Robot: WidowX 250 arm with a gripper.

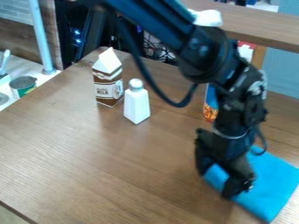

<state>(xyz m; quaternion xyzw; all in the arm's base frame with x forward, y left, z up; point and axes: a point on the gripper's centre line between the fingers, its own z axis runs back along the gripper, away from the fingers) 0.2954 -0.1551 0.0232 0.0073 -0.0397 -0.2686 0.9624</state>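
Over the left part of the blue cloth (265, 181), toward the lower right of the view, hangs the black hand (217, 183). Its two fingers stand wide apart, and a strip of blue shows between them. It seems to hold nothing; whether a fingertip touches the cloth or hovers just above it, I cannot tell. The cloth lies flat on the wooden table (111, 166), most of it to the right of the hand, with some below. Its longer visible edges slant from upper left to lower right, and the hand is close to the left one. The arm (216, 57) comes in from the top edge and bends down toward the cloth.

Behind the cloth, partly hidden by the arm, stands a blue and orange box (210, 105). Well apart from the cloth, up and to its left, is an upright white bottle (137, 106) with tapering sides and a rounded top. Just beside that, a little farther from the cloth, stands a brown and white milk carton (108, 83). Farthest left of the cloth, beyond the table's edge, a green can (23, 86) sits on a pale counter (42, 78). Beyond the cloth, at the top right, runs a raised wooden shelf (257, 24).
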